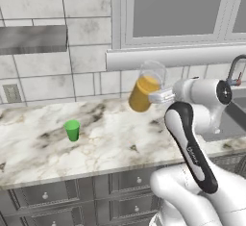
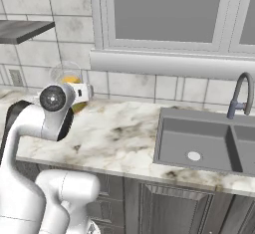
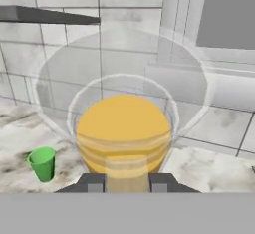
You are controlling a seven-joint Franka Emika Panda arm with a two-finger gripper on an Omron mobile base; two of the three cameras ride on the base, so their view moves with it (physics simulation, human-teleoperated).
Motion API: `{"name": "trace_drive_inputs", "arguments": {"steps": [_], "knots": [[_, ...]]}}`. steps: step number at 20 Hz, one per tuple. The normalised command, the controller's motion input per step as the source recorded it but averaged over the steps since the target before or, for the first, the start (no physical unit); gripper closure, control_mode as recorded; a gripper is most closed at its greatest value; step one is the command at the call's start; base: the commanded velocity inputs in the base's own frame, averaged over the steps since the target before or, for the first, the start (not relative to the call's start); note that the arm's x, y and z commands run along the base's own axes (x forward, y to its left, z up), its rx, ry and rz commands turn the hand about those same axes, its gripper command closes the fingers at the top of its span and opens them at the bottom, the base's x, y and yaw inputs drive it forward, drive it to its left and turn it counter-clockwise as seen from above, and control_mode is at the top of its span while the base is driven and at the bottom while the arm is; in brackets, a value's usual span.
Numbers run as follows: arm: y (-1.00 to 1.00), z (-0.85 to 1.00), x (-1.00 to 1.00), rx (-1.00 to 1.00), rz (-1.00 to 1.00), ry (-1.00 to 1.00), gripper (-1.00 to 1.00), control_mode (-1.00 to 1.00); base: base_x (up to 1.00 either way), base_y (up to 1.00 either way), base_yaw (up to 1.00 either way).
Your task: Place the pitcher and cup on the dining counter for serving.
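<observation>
Clear tall cylindrical pitcher of orange liquid rides tilted, lifted off veined marble wall counter near its back edge; gripper fingers clenched on its side; risks: tilt spills liquid, narrow grip slips; small green tapered cup stands toward counter's left front.

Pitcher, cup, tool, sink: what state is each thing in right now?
Pitcher: lifted off the wall counter, tilted, orange liquid inside, held by the tool.
Tool: shut on the pitcher's side.
Cup: upright on the wall counter, apart from the pitcher, untouched.
Sink: no water in it.
Faucet: no water running.
</observation>
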Motion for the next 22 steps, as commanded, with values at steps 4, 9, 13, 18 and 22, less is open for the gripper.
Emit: {"name": "trace_drive_inputs", "arguments": {"steps": [4,9,13,18,22], "knots": [[-0.14,0.32,-0.5,0.05,0.11,-0.01,1.0,1.0,-0.5,-0.09,0.27],[0.0,0.0,0.0,0.0,0.0,0.0,1.0,1.0,-0.66,-0.01,0.9],[0.0,0.0,0.0,0.0,0.0,0.0,1.0,1.0,-0.13,0.0,1.0],[0.0,0.0,0.0,0.0,0.0,0.0,1.0,1.0,-0.05,0.0,1.0],[0.0,0.0,0.0,0.0,0.0,0.0,1.0,1.0,-0.03,0.0,1.0]]}}
